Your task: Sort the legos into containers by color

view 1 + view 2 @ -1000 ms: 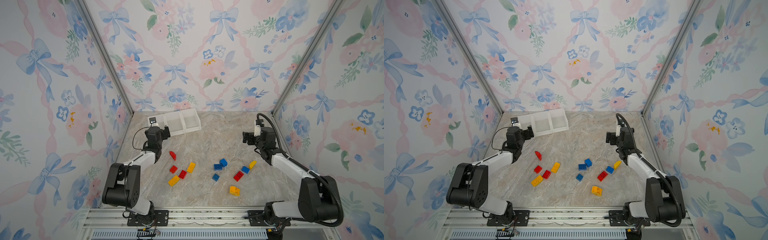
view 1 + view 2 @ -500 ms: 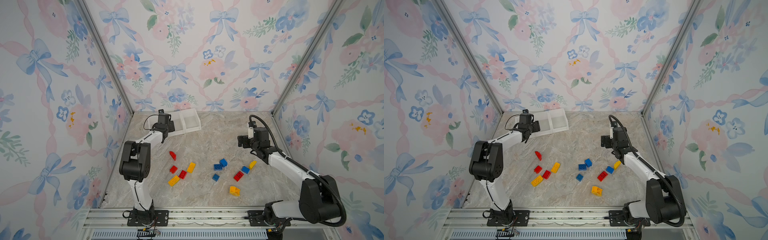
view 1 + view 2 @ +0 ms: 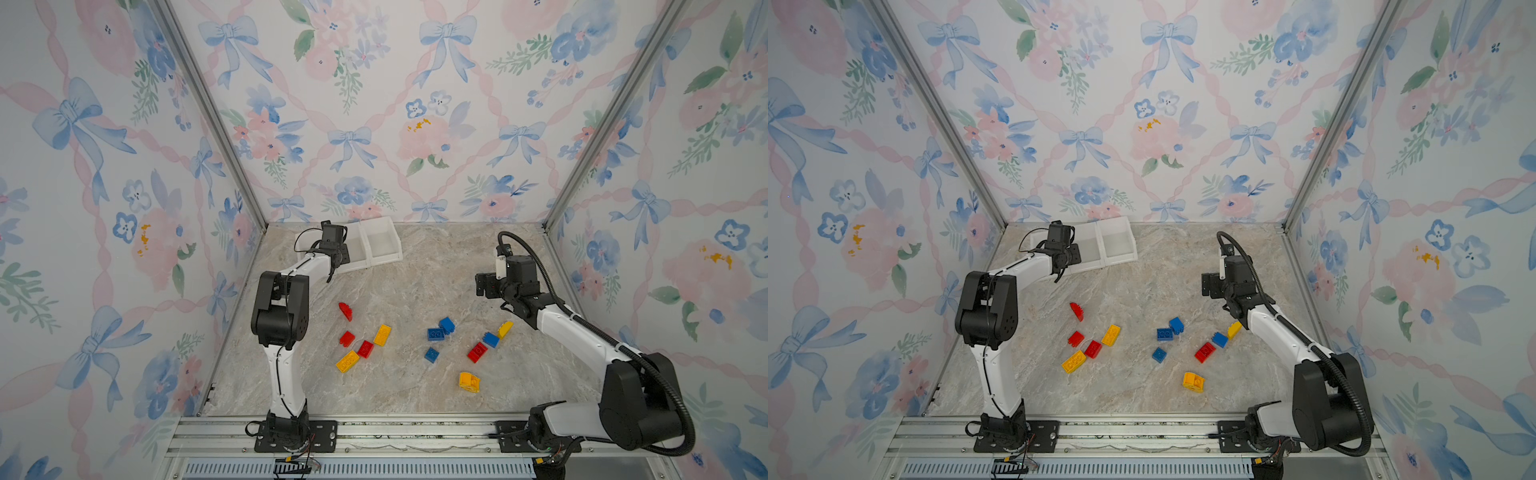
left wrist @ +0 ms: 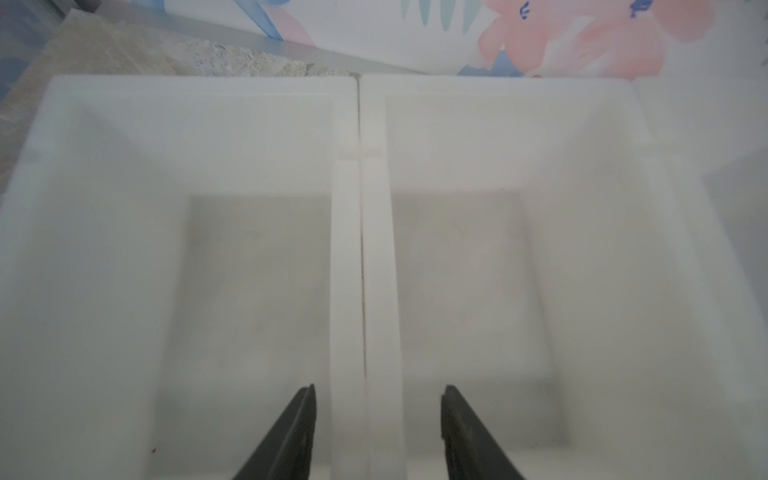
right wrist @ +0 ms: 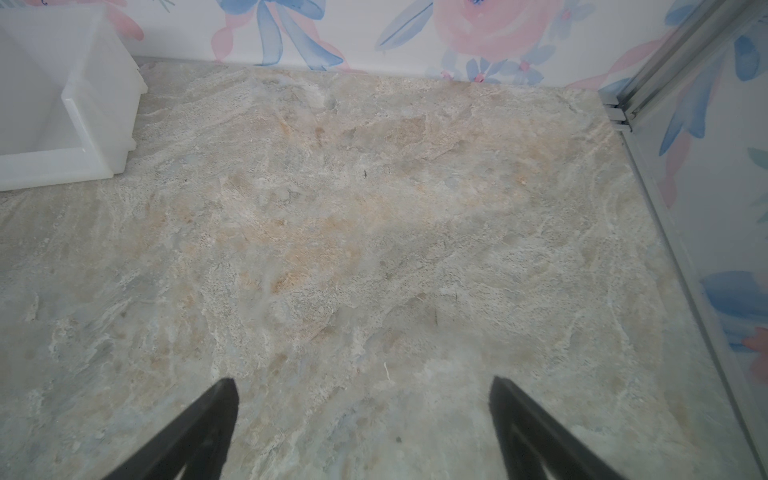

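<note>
1. The left claw [image 4: 378,388] stands partly open, one finger [image 4: 297,432] inside each of two neighbouring containers [image 3: 385,261]. The joined walls [image 4: 365,249] run between the jaws, and a sliver of gap shows on either side. It has hold of nothing that can be seen.
2. That straddle looks meant for pinching the doubled wall, which is a firm handle on a row of bins that offers no other.
3. The containers sit at the far left of the worktop [image 3: 415,282], against the back wall. The two in the left wrist view are empty.
4. The legos [image 3: 435,333] all lie loose on the worktop nearer the front, well apart from the bins. Reds and yellows are to the left, and blues with a red and two yellows are to the right. No sorting has been done yet.
5. Probably the bins are to be dragged closer, since both arms would otherwise have a long carry for every brick.
6. The right claw [image 5: 362,380] hangs wide open and empty over bare worktop, behind the right-hand bricks and out of the way.
</note>
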